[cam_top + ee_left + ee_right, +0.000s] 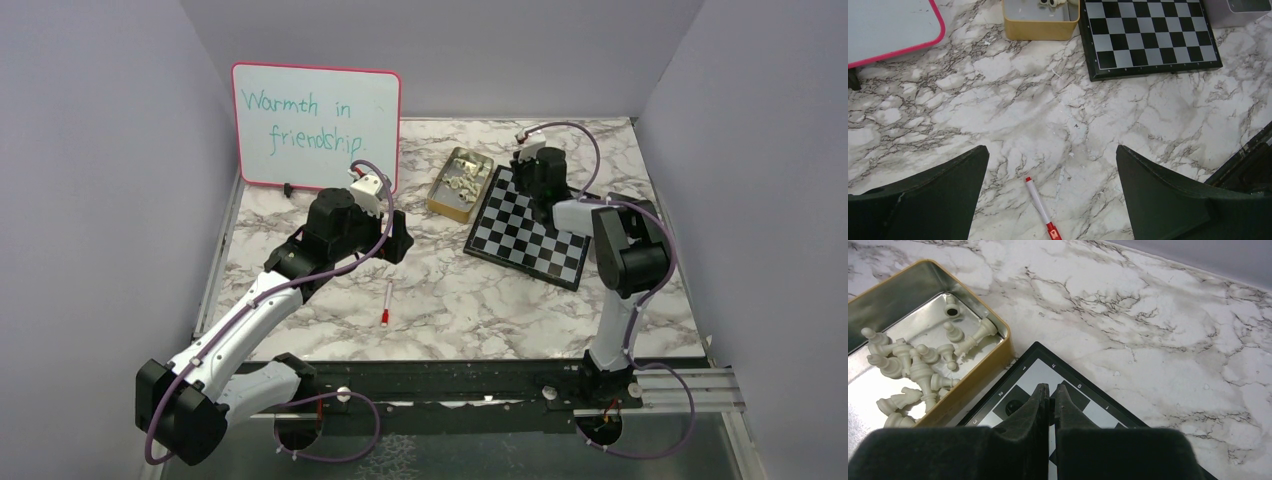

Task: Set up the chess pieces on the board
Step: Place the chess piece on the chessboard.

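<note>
The right tool [1050,390], closed on a black chess piece, hangs over the board [545,250] corner. The left tool [1050,150] stands wide open, empty. Cream chess pieces [913,365] lie in the tin [983,375] beside it. I think fetching one needs opening first.

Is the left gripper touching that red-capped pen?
Apart. The left wrist view shows the pen lying on the table below the open left gripper, clear gaps on both sides.
</note>
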Controlling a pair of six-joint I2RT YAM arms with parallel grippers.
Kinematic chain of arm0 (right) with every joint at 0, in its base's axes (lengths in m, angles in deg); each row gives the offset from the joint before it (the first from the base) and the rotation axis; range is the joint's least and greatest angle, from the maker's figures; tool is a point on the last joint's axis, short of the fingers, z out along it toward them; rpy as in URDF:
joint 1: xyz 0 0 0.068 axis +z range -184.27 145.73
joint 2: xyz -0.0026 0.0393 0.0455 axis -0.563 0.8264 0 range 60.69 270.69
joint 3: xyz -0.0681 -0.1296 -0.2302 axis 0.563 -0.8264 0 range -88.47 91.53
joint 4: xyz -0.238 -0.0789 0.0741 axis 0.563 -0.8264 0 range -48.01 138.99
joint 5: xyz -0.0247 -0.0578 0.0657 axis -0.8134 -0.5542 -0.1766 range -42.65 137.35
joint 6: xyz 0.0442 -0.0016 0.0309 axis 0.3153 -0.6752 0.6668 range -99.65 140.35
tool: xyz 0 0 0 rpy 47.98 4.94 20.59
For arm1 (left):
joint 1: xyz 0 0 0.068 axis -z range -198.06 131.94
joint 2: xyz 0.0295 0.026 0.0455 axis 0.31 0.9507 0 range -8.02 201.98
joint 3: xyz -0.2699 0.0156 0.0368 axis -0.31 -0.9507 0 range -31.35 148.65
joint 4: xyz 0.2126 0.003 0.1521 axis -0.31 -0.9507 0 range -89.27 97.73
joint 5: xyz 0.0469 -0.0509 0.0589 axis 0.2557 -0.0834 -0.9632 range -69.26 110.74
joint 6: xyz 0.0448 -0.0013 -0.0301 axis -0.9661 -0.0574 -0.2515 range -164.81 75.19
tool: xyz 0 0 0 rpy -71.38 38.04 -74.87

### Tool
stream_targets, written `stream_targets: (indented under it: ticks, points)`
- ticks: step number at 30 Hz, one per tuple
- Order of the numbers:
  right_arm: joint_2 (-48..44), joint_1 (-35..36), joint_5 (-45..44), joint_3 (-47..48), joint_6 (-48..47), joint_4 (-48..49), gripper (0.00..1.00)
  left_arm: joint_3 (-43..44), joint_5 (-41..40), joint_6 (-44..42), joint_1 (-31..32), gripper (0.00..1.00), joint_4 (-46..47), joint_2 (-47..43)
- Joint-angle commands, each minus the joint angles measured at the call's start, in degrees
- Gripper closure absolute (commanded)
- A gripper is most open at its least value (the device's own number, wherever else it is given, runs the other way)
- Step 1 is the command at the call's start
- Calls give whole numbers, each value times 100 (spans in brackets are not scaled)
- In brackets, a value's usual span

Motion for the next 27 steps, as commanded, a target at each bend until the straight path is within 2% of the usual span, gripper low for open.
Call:
stream_targets:
  ticks: [1,5,27]
  points:
    - [74,91,-366,195,-128,-224,94,-12,-136,-55,35,1,30,-70]
    - [136,143,-701,403,-220,-798,93,-12,-162,-65,35,1,21,-108]
    - [358,168,-770,852,169,-1377,85,-15,-187,-57,52,1,12,-171]
